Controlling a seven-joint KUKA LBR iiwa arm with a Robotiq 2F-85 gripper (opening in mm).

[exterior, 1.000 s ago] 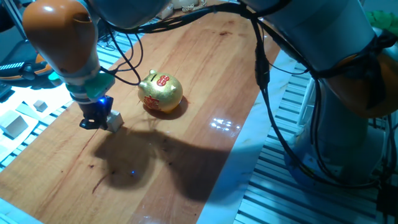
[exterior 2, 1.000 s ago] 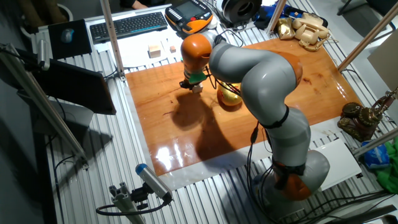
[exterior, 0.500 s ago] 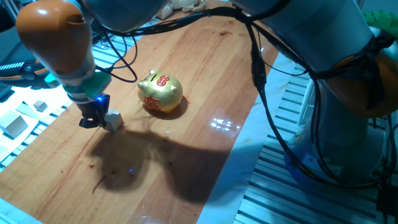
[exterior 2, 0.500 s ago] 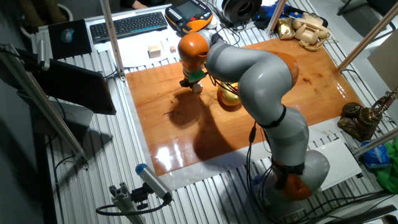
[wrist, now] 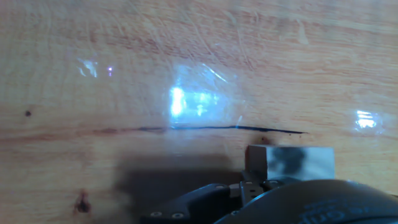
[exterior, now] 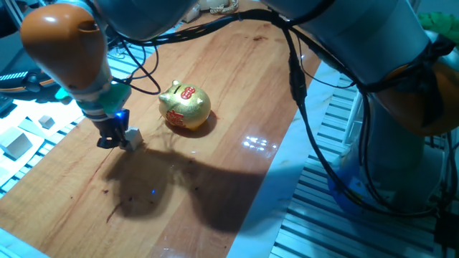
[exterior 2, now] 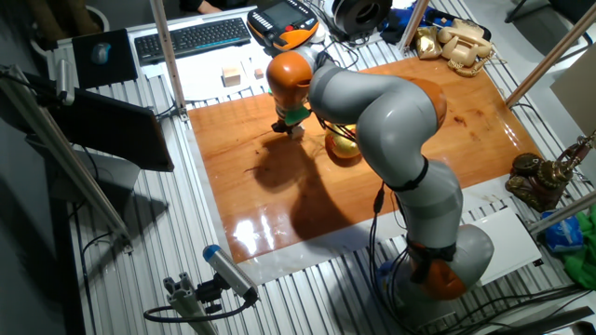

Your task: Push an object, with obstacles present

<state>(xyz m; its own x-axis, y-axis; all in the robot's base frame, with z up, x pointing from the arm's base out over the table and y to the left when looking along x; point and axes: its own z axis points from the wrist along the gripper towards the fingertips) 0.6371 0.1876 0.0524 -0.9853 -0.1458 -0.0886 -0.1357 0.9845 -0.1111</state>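
The object, a small light-wood cube [exterior: 133, 136], lies on the wooden table [exterior: 237, 86] to the left of the obstacle, a shiny gold piggy bank with red markings [exterior: 185, 106]. My gripper [exterior: 110, 137] stands low over the table just left of the cube and touches its side, fingers close together with nothing between them. In the other fixed view the cube [exterior 2: 297, 131] shows beside the gripper [exterior 2: 283, 127], and the arm partly hides the pig [exterior 2: 343, 147]. The hand view has the cube [wrist: 289, 163] at the lower right, close in front of the hand.
Pale blocks [exterior: 17, 143] lie off the table's left edge. Beyond the far edge are small wooden blocks [exterior 2: 230, 76], a keyboard [exterior 2: 191, 37] and a gold telephone [exterior 2: 454, 42]. The table's right edge [exterior: 287, 165] drops to a slatted frame.
The gripper drifted slightly left, then back right against the cube. The cube has barely shifted and the pig has stayed put.
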